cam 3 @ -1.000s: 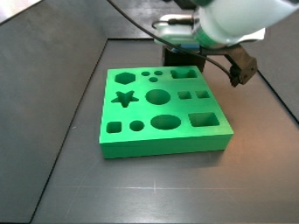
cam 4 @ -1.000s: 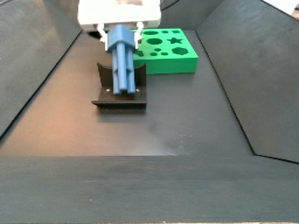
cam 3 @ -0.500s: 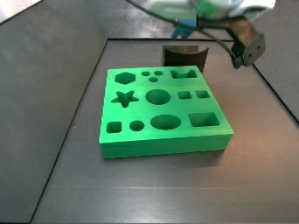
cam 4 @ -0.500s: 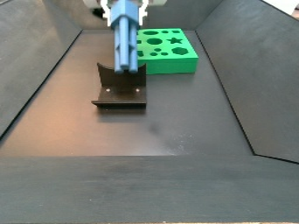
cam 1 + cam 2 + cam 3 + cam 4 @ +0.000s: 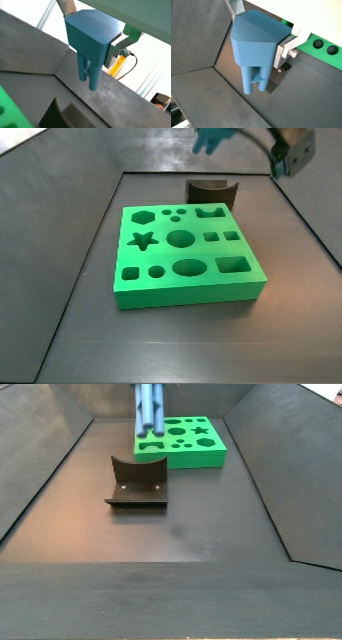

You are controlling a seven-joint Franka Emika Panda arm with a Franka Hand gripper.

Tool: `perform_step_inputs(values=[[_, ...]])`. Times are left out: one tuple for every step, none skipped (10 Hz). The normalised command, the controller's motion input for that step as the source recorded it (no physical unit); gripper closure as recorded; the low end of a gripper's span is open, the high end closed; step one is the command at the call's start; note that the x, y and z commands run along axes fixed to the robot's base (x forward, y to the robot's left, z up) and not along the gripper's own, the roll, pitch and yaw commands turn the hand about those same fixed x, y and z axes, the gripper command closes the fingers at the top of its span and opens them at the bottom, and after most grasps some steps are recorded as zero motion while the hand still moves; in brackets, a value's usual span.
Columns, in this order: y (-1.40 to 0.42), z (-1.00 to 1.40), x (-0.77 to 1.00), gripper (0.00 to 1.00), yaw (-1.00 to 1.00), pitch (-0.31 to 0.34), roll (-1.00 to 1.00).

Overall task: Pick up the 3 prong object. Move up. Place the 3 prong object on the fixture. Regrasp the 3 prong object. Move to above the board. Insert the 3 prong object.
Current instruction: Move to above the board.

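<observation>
The 3 prong object (image 5: 92,36) is a blue-grey peg with a blocky body and short prongs (image 5: 254,82) pointing down. My gripper (image 5: 256,39) is shut on its body, and a silver finger (image 5: 283,50) presses against its side in both wrist views. In a side view the 3 prong object (image 5: 147,412) hangs high above the dark fixture (image 5: 138,482), well clear of it. It reaches the upper edge of both side views, as does the 3 prong object (image 5: 211,139) here. The fixture (image 5: 211,192) stands bare behind the green board (image 5: 187,288).
The board (image 5: 201,450) has star, hexagon, round, square and oval holes. Dark sloping walls (image 5: 267,474) enclose the floor on both sides. A corner of the board (image 5: 321,42) shows behind the gripper in a wrist view.
The gripper has risen straight up with the 3 prong object, from down at the fixture to the upper edge of both side views. Fixture and board stayed put.
</observation>
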Motion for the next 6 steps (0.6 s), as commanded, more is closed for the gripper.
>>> perform_step_inputs(values=[[-0.06, 1.0, -0.1, 1.0, 0.09, 0.067, -0.05], [-0.04, 0.95, -0.08, 1.0, 0.08, 0.053, -0.05], [-0.03, 0.8, -0.06, 1.0, 0.08, 0.044, -0.05], [-0.02, 0.69, -0.04, 1.0, 0.07, 0.037, -0.05], [-0.01, 0.44, -0.02, 1.0, 0.06, 0.042, -0.05], [-0.01, 0.29, -0.01, 1.0, 0.05, 0.046, -0.04]])
